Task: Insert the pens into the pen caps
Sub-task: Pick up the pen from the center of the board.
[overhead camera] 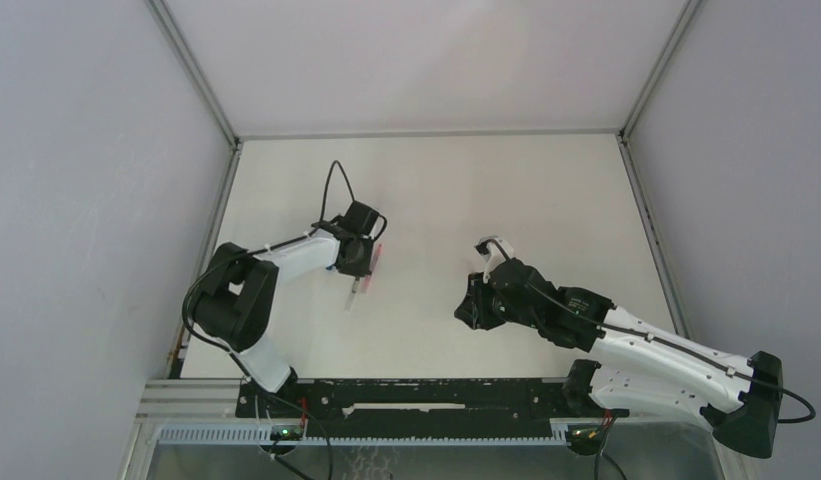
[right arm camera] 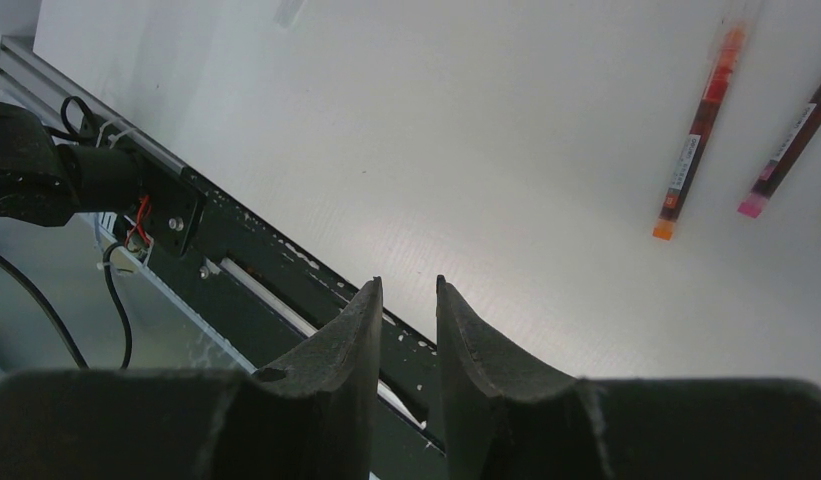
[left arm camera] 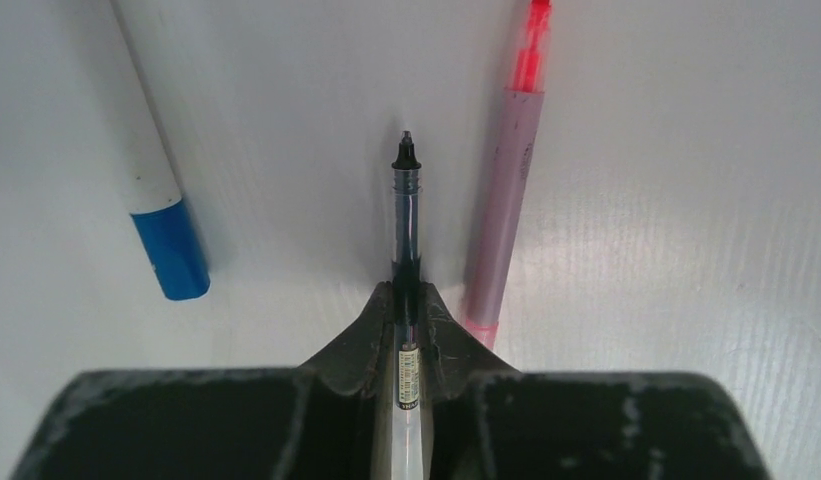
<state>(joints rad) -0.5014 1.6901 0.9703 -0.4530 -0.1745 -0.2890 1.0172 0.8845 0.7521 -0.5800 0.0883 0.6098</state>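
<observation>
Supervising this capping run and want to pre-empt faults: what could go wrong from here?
1. The left pincer clamps the black-tipped pen between the blue-ended pen and the red-tipped pen. Swinging it sideways could knock either neighbour.
2. The right pincer holds no cap, so the pen has nothing to enter yet and capping may stall.

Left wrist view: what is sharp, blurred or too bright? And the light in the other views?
Left wrist view: the black-tipped pen in the left gripper is sharp, the gripper's body is blurred, the red-tipped pen glows overexposed at its tip. Right wrist view: the right gripper is soft-edged. Top external view: even light, faint shadows.
</observation>
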